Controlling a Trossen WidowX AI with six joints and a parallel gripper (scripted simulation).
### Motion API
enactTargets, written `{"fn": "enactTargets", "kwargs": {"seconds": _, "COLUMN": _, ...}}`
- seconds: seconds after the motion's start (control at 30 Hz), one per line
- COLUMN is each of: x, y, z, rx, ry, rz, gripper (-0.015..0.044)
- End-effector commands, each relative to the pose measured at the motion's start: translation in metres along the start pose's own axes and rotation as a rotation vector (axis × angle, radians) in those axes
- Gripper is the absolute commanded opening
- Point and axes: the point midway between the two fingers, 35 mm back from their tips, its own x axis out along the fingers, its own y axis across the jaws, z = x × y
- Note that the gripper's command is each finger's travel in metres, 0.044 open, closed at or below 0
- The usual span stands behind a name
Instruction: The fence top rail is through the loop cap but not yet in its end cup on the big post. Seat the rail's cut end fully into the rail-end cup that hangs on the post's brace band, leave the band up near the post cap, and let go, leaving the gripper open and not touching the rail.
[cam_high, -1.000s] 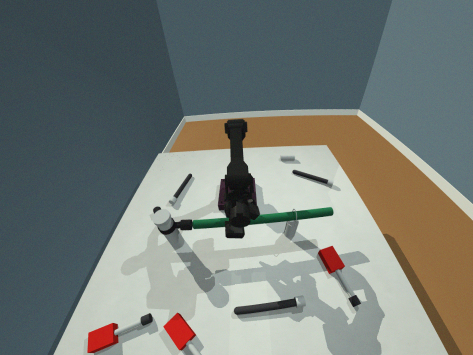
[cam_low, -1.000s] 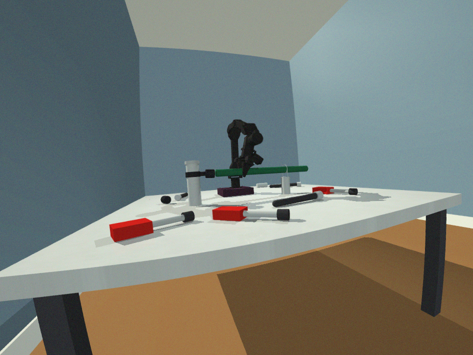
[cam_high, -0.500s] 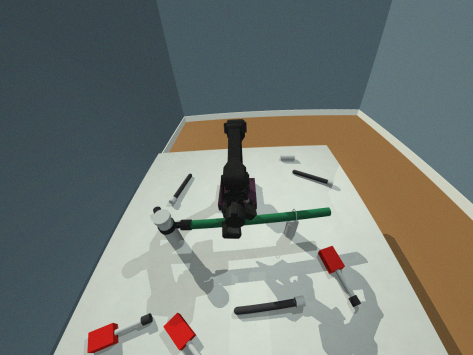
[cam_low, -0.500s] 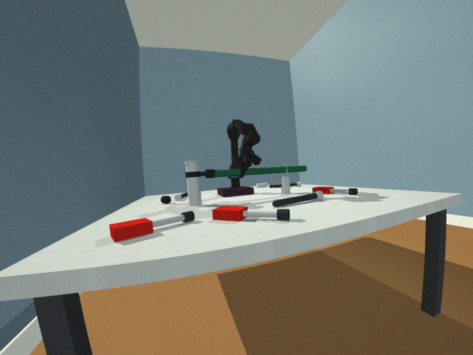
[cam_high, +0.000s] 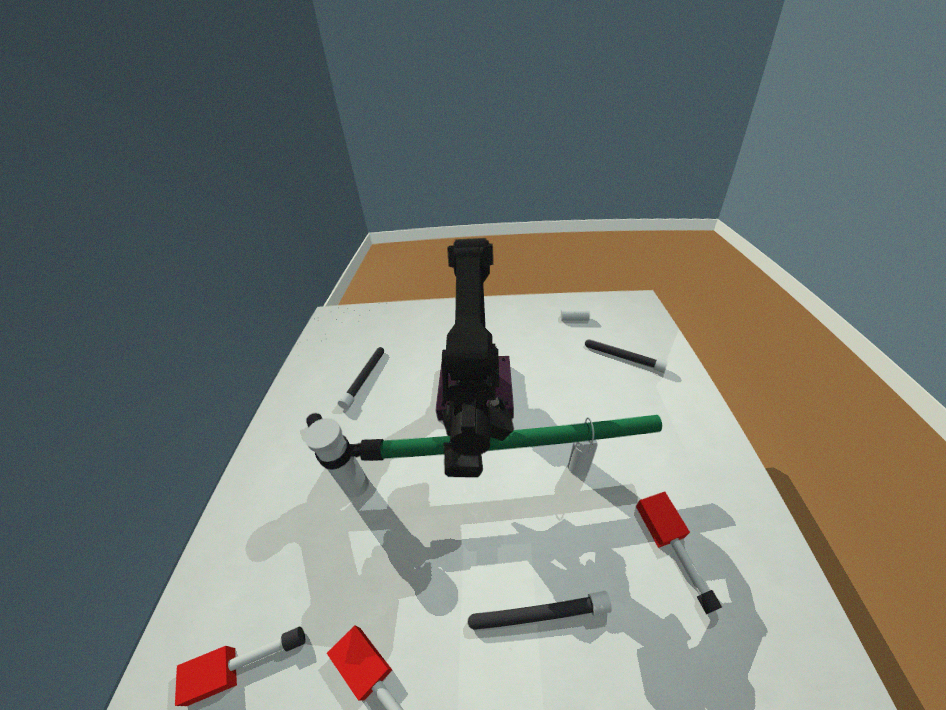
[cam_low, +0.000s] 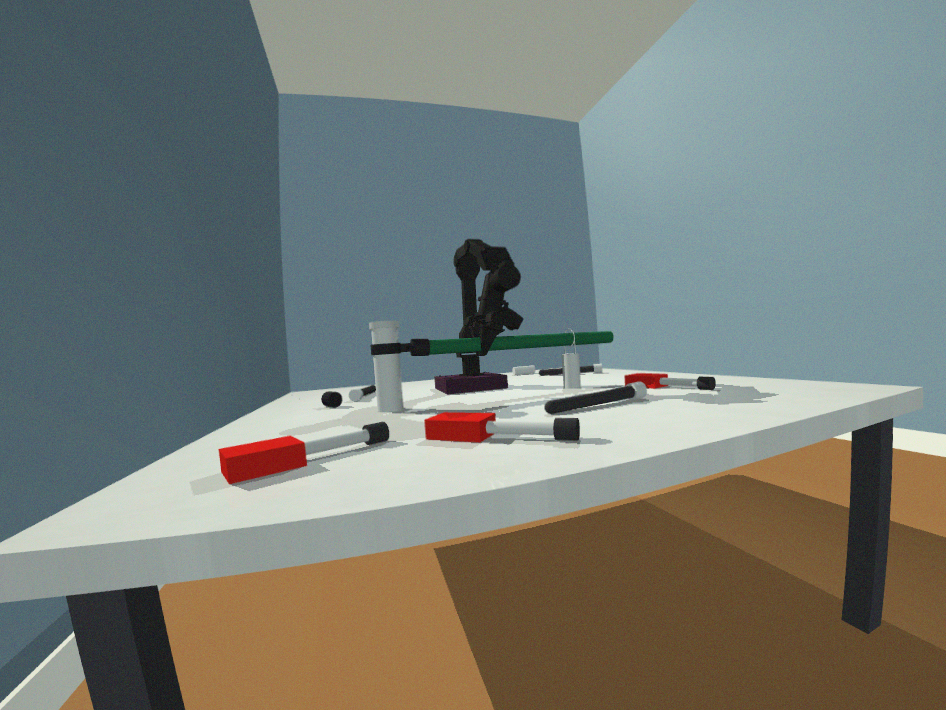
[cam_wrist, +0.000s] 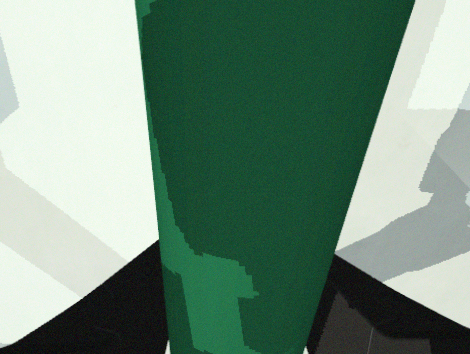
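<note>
The green rail (cam_high: 534, 437) (cam_low: 527, 341) (cam_wrist: 260, 150) runs through the wire loop (cam_high: 589, 441) on the short post (cam_high: 581, 457) (cam_low: 571, 371). Its left end meets the black end cup (cam_high: 372, 449) (cam_low: 420, 346) with no gap showing; how deep it sits inside is hidden. The cup hangs on the black brace band (cam_high: 333, 461) (cam_low: 385, 349), just under the cap of the big white post (cam_high: 351, 479) (cam_low: 388, 385). My gripper (cam_wrist: 232, 245) is shut on the rail between cup and loop, one black finger on each side.
A black rod (cam_high: 534, 613) (cam_low: 596, 398) with a clear end lies in front of the rail. Red blocks with white stems (cam_high: 204, 675) (cam_high: 662, 518) (cam_low: 459, 427) lie around the table (cam_high: 427, 672). More black rods (cam_high: 366, 374) (cam_high: 620, 353) and a white cylinder (cam_high: 575, 315) lie farther back.
</note>
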Motion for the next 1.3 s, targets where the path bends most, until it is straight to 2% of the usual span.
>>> {"fn": "enactTargets", "kwargs": {"seconds": 0.0, "x": 0.0001, "y": 0.0006, "z": -0.0039, "rx": 0.002, "ry": 0.013, "rz": 0.001, "gripper": 0.0}}
{"fn": "enactTargets", "kwargs": {"seconds": 1.27, "x": -0.0006, "y": 0.0005, "z": -0.0021, "rx": 0.002, "ry": 0.004, "rz": 0.001, "gripper": 0.0}}
